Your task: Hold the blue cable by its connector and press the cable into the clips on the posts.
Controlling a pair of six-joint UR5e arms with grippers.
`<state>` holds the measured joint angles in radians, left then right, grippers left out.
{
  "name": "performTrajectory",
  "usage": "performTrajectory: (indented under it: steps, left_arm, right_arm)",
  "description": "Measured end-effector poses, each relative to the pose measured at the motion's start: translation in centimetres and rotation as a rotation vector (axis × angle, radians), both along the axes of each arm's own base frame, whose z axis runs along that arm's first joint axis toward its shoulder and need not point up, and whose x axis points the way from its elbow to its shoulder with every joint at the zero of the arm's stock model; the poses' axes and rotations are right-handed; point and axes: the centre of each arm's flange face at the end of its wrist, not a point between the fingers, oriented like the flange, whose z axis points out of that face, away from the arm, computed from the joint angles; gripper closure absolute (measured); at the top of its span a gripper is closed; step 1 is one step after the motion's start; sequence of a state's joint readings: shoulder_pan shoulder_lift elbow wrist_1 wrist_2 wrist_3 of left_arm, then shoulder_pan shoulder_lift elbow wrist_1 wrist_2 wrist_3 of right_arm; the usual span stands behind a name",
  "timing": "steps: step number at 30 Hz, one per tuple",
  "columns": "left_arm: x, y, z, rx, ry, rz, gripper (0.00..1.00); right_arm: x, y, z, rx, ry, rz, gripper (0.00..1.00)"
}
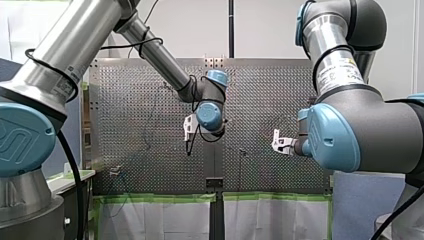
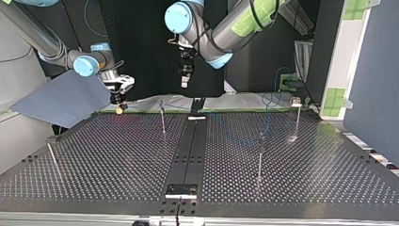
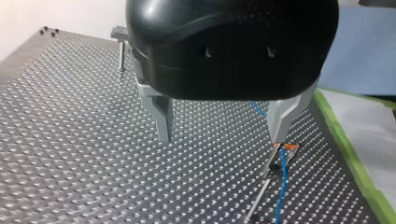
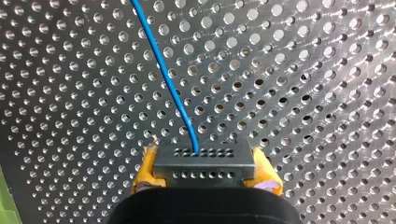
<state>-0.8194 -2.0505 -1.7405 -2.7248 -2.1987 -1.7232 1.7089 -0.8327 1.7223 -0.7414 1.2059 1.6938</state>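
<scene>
In the right wrist view my right gripper (image 4: 204, 161) is shut with its yellow pads (image 4: 145, 169) on a grey connector block (image 4: 203, 173). The thin blue cable (image 4: 163, 70) runs from the block away over the perforated plate. In the top view this gripper (image 2: 119, 102) hovers above the plate's far edge at the left. My left gripper (image 3: 219, 139) hangs open above the plate with nothing between its metal fingers (image 3: 159, 116). Just beyond one fingertip stands a thin post with a clip (image 3: 281, 148), and blue cable (image 3: 282, 184) runs past it.
Several thin posts stand on the plate, among them one (image 2: 162, 117) near the far middle, one (image 2: 260, 155) right of centre and one (image 2: 296, 115) at the far right. A dark centre strip (image 2: 188, 150) splits the plate. Green-taped sheeting (image 3: 355, 154) borders it.
</scene>
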Motion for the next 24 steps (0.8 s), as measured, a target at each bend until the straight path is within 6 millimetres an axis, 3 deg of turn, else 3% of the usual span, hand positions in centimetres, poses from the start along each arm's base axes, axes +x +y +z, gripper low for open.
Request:
performTrajectory:
  steps: [10,16,24]
  left_arm:
    - [-1.6,2.3,1.7,-0.026,-0.013,-0.025,0.00]
    - [-1.4,4.5,2.7,-0.096,-0.020,-0.029,0.00]
    - [-2.8,7.6,4.0,-0.073,-0.053,0.018,0.00]
  right_arm:
    - [0.0,0.0,0.0,-0.002,0.000,0.000,1.00]
    - [0.0,0.0,0.0,0.000,0.000,0.000,1.00]
    - [0.0,0.0,0.1,0.009,0.007,0.000,1.00]
